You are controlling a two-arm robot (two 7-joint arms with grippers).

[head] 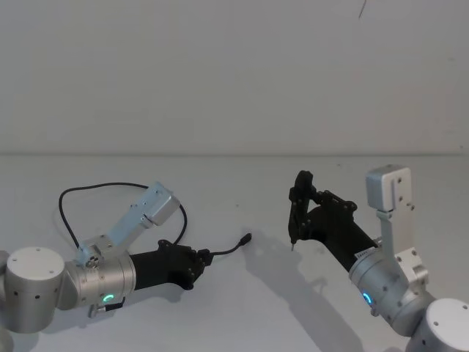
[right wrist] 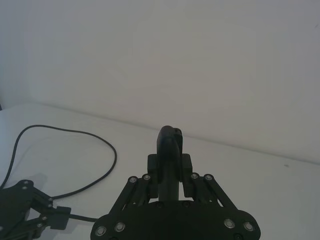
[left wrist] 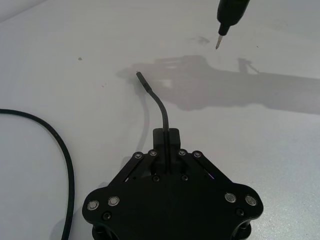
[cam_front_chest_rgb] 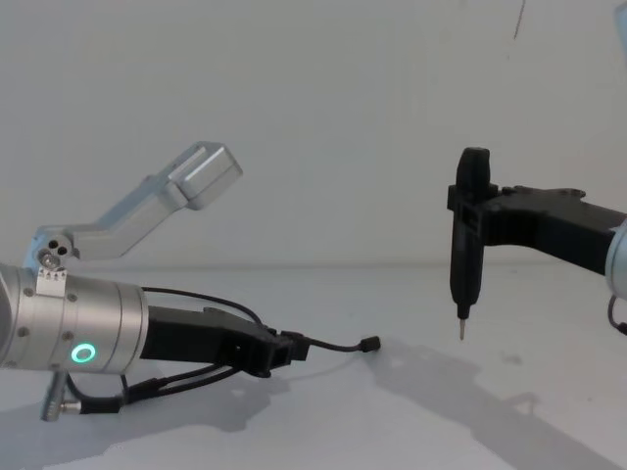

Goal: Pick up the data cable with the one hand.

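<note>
Cable: data cable (head: 110, 185) lies in 1 wide loop on the white table (head: 256, 315), on the robot's left side. Its short free end with the small plug (left wrist: 140, 76) points forward and seems raised off the surface.
Left gripper: left gripper (left wrist: 166, 148) is low over the table, narrow, clamped on the thin cable just behind the plug.
Right gripper: right gripper (cam_front_chest_rgb: 472, 211) is well apart on the right, closed around a pen-shaped tool (cam_front_chest_rgb: 460, 284) whose tip points down above the table.
Stage: grasp looks made, but the loop is not yet lifted.
Risk 1: only the cable behind the plug is pinched, so drag from the long loop may pull it out.
Risk 2: the loop runs close to the left arm (head: 102, 279) and may catch on it.
</note>
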